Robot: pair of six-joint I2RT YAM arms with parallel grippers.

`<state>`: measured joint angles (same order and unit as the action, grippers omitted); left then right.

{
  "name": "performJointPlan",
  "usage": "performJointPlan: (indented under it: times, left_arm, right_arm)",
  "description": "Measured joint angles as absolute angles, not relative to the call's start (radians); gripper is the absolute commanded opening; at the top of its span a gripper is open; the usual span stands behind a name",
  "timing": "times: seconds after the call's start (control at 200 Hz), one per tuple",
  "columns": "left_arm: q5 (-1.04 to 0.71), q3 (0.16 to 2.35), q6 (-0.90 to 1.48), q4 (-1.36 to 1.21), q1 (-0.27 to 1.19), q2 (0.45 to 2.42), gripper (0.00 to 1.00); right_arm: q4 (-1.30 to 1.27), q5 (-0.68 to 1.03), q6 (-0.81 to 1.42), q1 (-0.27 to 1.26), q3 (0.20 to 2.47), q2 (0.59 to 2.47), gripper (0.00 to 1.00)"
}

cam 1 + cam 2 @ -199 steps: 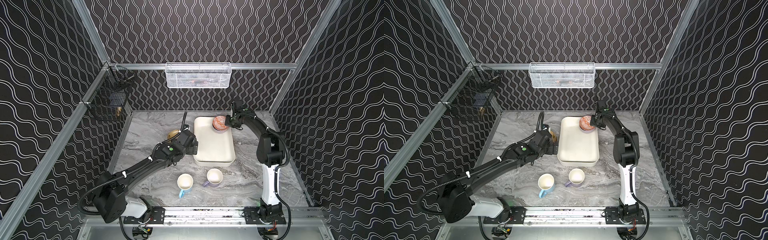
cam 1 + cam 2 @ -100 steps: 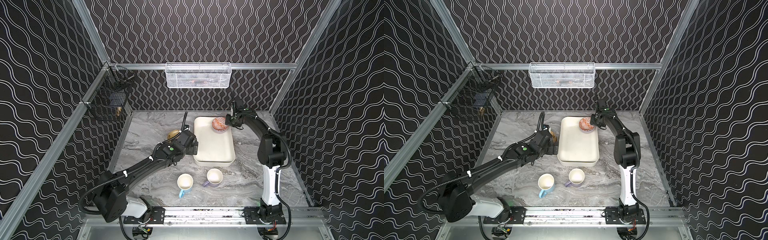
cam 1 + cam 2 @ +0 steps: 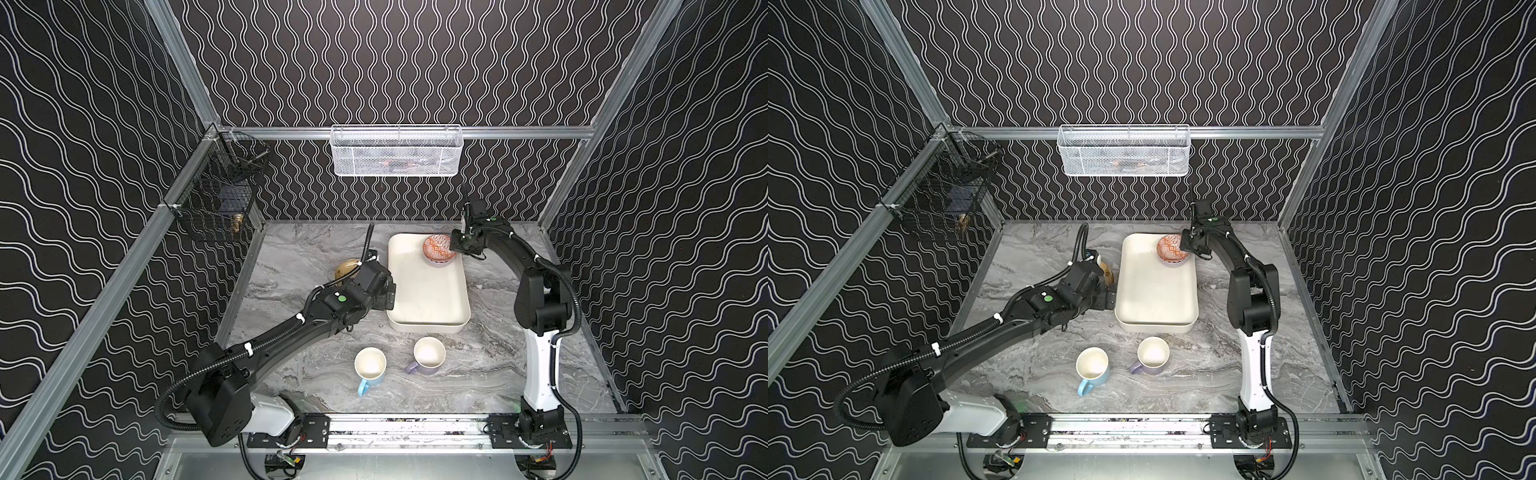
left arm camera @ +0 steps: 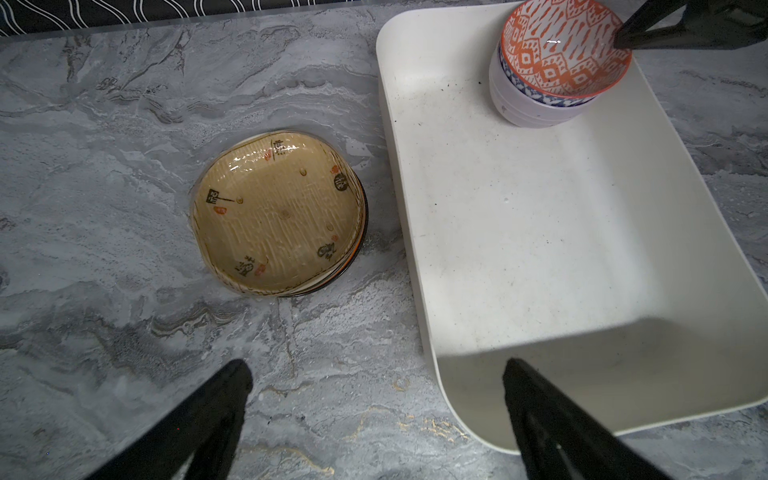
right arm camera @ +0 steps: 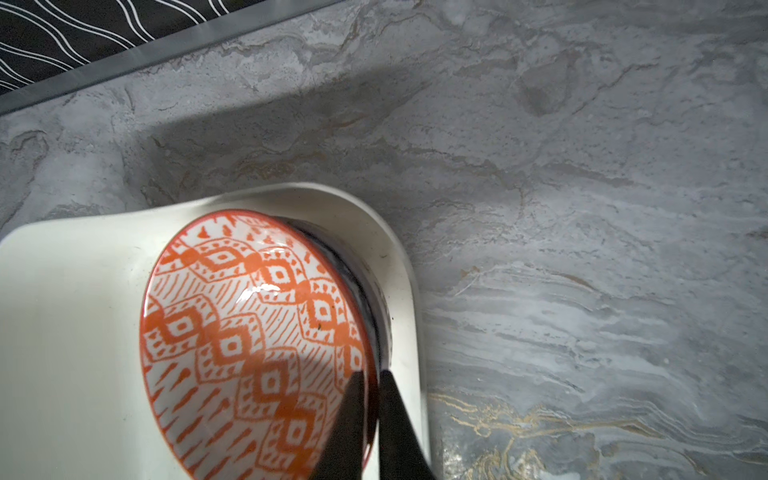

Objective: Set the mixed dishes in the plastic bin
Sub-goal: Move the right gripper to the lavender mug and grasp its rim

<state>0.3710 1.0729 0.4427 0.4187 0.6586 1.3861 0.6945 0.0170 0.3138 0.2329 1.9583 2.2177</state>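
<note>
The cream plastic bin (image 3: 428, 328) (image 3: 1154, 291) (image 4: 540, 228) (image 5: 62, 311) lies mid-table. In its far right corner an orange-patterned bowl (image 3: 436, 249) (image 3: 1172, 247) (image 4: 561, 45) (image 5: 249, 345) sits tilted in a lavender bowl (image 4: 532, 112). My right gripper (image 3: 454, 248) (image 3: 1185, 246) (image 5: 372, 374) is shut on the orange bowl's rim, one finger inside and one outside. My left gripper (image 3: 388, 291) (image 3: 1108, 297) (image 4: 378, 368) hangs open and empty over the bin's left edge. A stack of small plates with a mustard one on top (image 3: 347, 268) (image 4: 276, 224) lies left of the bin.
A light-blue mug (image 3: 370, 363) (image 3: 1092, 365) and a lilac mug (image 3: 429, 353) (image 3: 1153, 353) stand upright in front of the bin. A white wire basket (image 3: 397, 151) hangs on the back rail. A black wire basket (image 3: 220, 199) hangs on the left rail.
The right gripper and the orange bowl have hardly shifted over the bin's far corner. The left arm has kept its place.
</note>
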Motion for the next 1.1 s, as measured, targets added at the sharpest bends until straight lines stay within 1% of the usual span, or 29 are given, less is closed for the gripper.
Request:
performJointPlan:
  times: [0.05,0.17,0.385,0.606,0.736,0.916,1.101]
  left_arm:
    - [0.373,1.073,0.443,0.419,0.659,1.386,0.99]
    - [0.381,1.073,0.442,0.419,0.659,1.386,0.99]
    - [0.388,1.072,0.442,0.420,0.659,1.384,0.98]
    - [0.381,1.028,0.449,0.426,0.659,1.346,0.99]
    - [0.381,0.985,0.458,0.443,0.659,1.302,0.99]
    - [0.381,0.938,0.480,0.474,0.659,1.213,0.99]
    - [0.383,0.890,0.498,0.503,0.659,1.124,0.98]
  right_arm:
    - [0.695,0.018,0.313,0.233,1.956,2.216,0.30]
    - [0.693,0.020,0.309,0.233,1.907,2.166,0.39]
    - [0.669,0.014,0.294,0.233,1.791,1.981,0.41]
    - [0.646,0.069,0.287,0.260,1.507,1.731,0.42]
    - [0.647,0.083,0.288,0.343,1.332,1.572,0.42]
    - [0.667,0.082,0.333,0.516,1.131,1.367,0.42]
    - [0.690,0.047,0.432,0.713,0.986,1.248,0.41]
